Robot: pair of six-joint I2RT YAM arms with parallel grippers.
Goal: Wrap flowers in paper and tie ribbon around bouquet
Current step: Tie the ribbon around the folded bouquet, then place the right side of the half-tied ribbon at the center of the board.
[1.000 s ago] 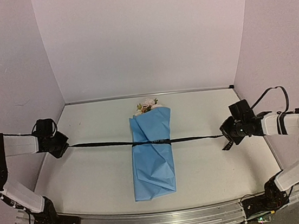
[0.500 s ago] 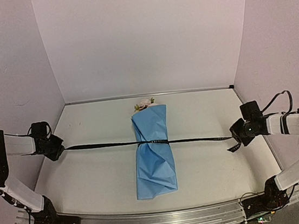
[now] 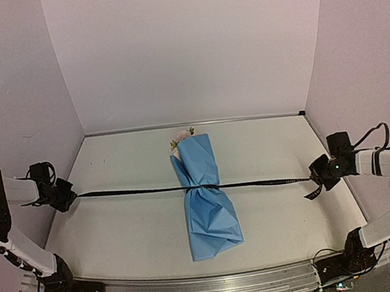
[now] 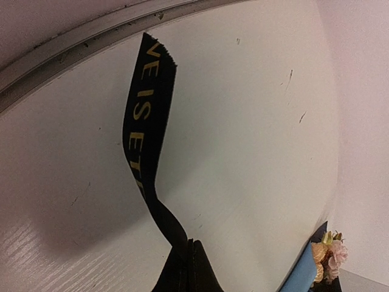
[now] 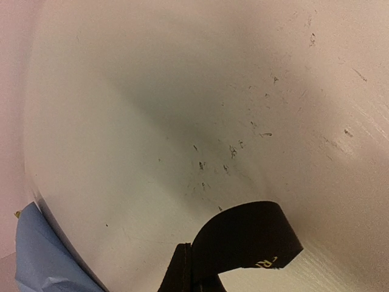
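1. The bouquet (image 3: 204, 194) lies flat near the middle of the table (image 3: 120, 233), its long axis running from far to near, with the near end angled slightly toward the right.
2. The flowers (image 3: 182, 135) protrude from the far end of the bundle. Pale pink heads and some green are visible.
3. The paper (image 3: 212, 218) encloses the stems, light blue face outward. It is pinched to a narrow waist at mid-length and flares again toward the near end.
4. The ribbon (image 3: 129, 192) crosses the bundle at that waist and runs taut, in a nearly straight line, to both sides.
5. The left gripper (image 3: 64, 196) is at the table's left edge, fingers pressed together on the ribbon. In the left wrist view, a free end with gold lettering extends past the fingertips.
6. The right gripper (image 3: 321, 173) is at the right edge, fingers likewise clamped on the ribbon. A short tail curls beyond it.
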